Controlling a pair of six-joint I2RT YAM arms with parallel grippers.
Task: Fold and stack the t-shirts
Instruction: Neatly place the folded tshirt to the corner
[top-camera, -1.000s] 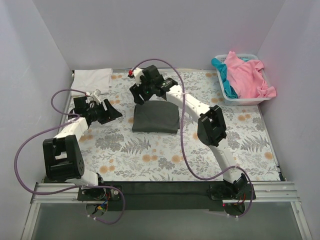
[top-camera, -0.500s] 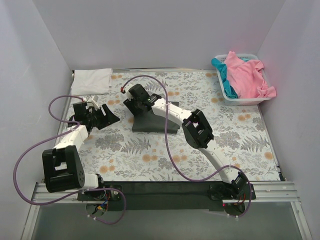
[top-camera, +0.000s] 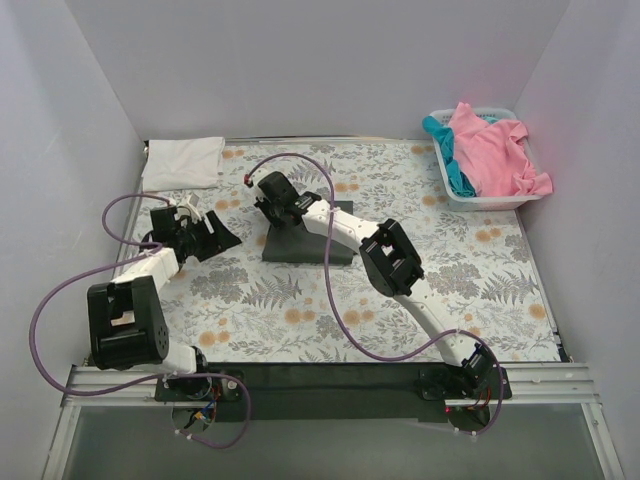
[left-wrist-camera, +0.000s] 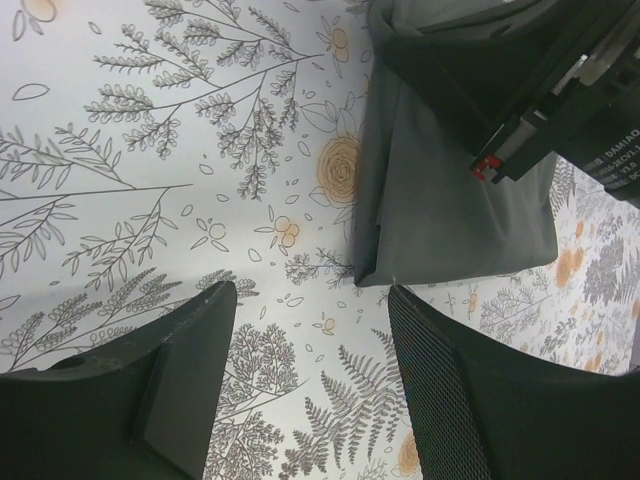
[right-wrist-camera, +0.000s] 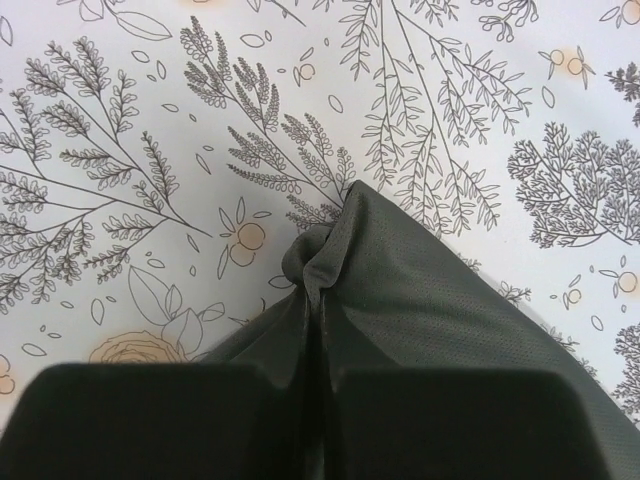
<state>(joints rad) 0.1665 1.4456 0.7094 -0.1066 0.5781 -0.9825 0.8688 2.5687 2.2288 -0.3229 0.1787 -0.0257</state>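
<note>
A folded dark charcoal grey t-shirt (top-camera: 312, 246) lies on the floral cloth at mid-table. My right gripper (top-camera: 276, 208) is down at its far left corner, shut on a pinched fold of the grey fabric (right-wrist-camera: 330, 255), which bunches up between the jaws of the right gripper (right-wrist-camera: 318, 368). To the left of the shirt, my left gripper (top-camera: 216, 236) stands open; in its wrist view the left gripper (left-wrist-camera: 310, 295) hovers over bare cloth just short of the grey t-shirt (left-wrist-camera: 440, 215). A folded white t-shirt (top-camera: 184, 161) lies at the far left corner. Pink (top-camera: 492, 148) and teal (top-camera: 456, 170) t-shirts are heaped in the basket.
The white plastic basket (top-camera: 482, 201) stands at the far right corner. The floral table cloth (top-camera: 300, 310) covers the table. Purple cables loop off both arms. White walls close in the left, far and right sides.
My right gripper came down onto the grey shirt's far left corner and shut on the fabric. The left gripper has shifted only slightly and stays open.
</note>
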